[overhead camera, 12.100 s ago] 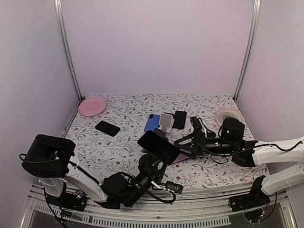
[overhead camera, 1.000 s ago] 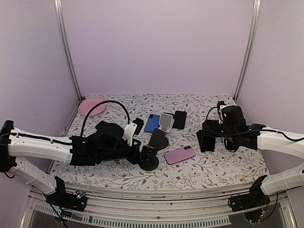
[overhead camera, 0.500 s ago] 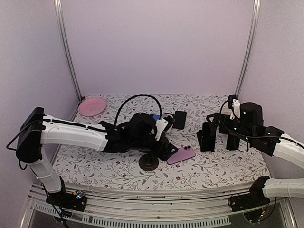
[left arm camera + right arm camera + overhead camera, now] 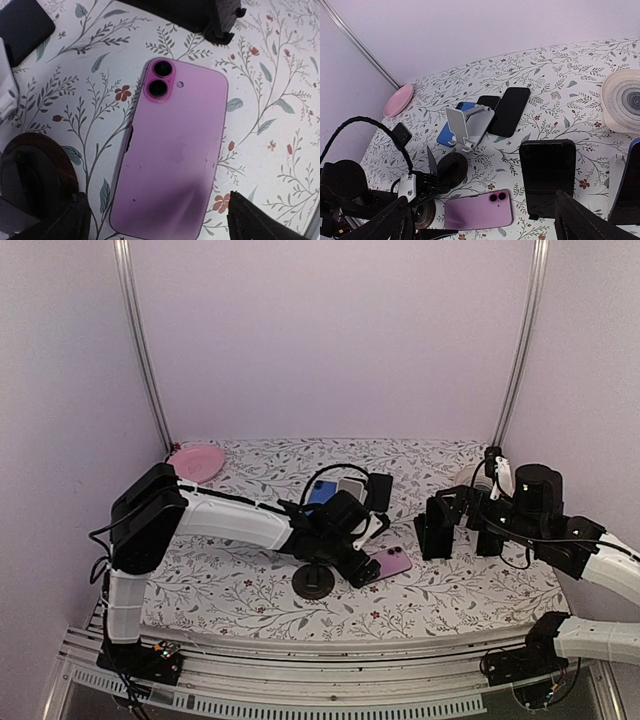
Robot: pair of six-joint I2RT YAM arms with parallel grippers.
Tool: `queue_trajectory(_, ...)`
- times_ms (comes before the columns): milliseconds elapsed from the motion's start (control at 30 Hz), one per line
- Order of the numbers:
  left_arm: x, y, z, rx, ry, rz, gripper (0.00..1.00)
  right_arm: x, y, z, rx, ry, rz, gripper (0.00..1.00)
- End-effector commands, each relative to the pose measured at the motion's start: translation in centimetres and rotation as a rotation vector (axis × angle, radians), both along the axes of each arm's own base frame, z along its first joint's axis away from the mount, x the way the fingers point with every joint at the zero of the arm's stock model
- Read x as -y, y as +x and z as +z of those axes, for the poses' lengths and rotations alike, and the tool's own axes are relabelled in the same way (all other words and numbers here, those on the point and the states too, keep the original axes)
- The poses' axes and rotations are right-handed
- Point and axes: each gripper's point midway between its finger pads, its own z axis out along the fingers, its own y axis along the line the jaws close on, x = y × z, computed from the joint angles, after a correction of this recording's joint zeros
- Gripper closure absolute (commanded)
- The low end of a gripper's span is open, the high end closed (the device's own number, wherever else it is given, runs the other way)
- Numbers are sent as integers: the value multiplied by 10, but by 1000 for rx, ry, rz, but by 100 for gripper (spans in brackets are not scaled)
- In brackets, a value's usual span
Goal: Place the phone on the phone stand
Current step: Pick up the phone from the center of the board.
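Observation:
The pink phone (image 4: 172,150) lies face down on the flowered cloth, camera end away from my left arm; it also shows from above (image 4: 388,563) and in the right wrist view (image 4: 479,210). My left gripper (image 4: 167,225) hangs open just above the phone's near end, one finger on each side, not touching it. From above, this gripper (image 4: 365,552) sits at the phone's left end. A black phone stand with a round base (image 4: 314,581) stands just left of the phone. My right gripper (image 4: 482,225) is open and empty, held back at the right.
A white folding stand (image 4: 469,125) sits at the back with a blue phone (image 4: 320,493) and a black phone (image 4: 509,111) beside it. A black phone (image 4: 547,175) stands upright near my right gripper. A pink plate (image 4: 195,462) and a white bowl (image 4: 625,100) occupy the far corners.
My left arm has left the black round stand and reached right, its open gripper now over the pink phone. The right arm has drawn back a little to the right.

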Motion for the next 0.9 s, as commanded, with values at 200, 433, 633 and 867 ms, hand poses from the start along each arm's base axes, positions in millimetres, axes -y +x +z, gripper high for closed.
queue_trajectory(200,-4,17,-33,16,151,-57,5,-4,-9,-3,-7,53,40,1)
queue_trajectory(433,-4,18,-47,11,202,-93,7,-5,-10,-4,-8,59,44,1)
queue_trajectory(633,0,13,-54,-46,190,-137,7,-9,-9,-4,-12,65,59,1)
queue_trajectory(867,-1,13,-65,-130,173,-155,5,-19,-11,-6,-24,79,109,1)
